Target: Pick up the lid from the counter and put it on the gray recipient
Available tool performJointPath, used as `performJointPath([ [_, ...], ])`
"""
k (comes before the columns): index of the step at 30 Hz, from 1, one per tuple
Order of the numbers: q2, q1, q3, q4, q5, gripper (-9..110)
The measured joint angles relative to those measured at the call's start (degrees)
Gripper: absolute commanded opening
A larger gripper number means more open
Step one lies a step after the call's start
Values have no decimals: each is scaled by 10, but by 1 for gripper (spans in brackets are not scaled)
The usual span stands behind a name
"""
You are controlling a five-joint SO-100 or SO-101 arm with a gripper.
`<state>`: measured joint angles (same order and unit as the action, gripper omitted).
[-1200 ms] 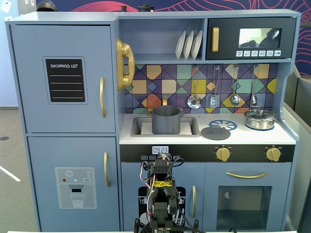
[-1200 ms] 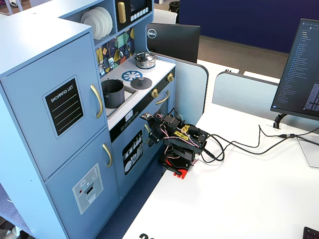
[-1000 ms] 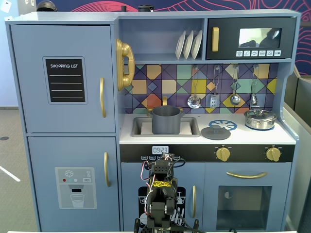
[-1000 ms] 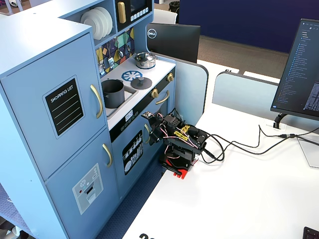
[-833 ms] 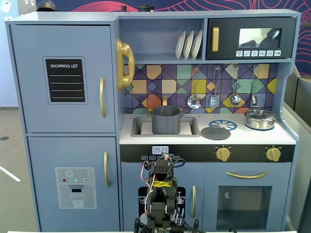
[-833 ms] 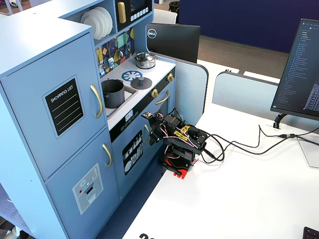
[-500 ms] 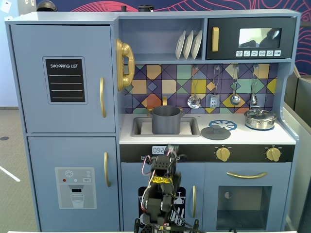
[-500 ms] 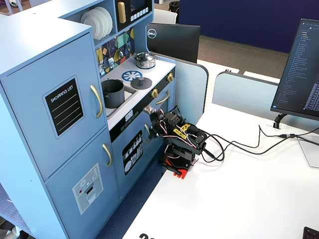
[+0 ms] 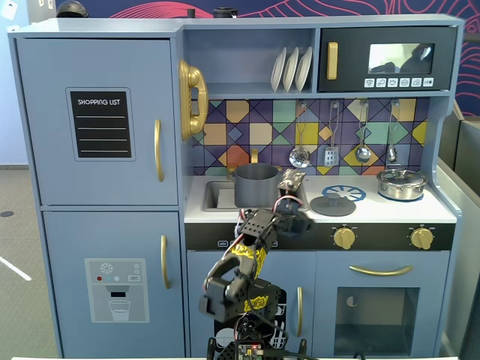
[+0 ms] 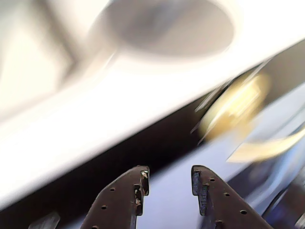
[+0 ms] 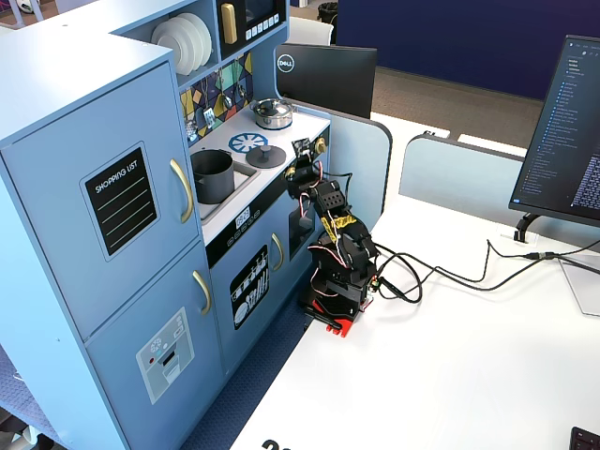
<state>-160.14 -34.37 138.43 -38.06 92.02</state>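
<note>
The tool is empty, its two fingers apart, poised at the counter's front edge. The lid lies flat on the counter just beyond it — to its right in a fixed view — with the pot on the tool's other side, left, in the sink.

My fingers hang over the front edge of the white toy-kitchen counter, spread apart with nothing between them. Just beyond them to the left in a fixed view stands the matte dark gray cylindrical pot, in the recessed sink. To their right lies the flat round dark gray lid, touching the printed blue burner ring. Farther right sits the shiny steel pot.
</note>
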Motion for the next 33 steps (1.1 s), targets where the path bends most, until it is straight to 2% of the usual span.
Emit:
performJointPath([
  [8, 40, -33, 7, 192, -22, 24],
  [16, 106, -30, 35, 383, -30, 26],
  [33, 270, -32, -23, 410, -10, 23],
])
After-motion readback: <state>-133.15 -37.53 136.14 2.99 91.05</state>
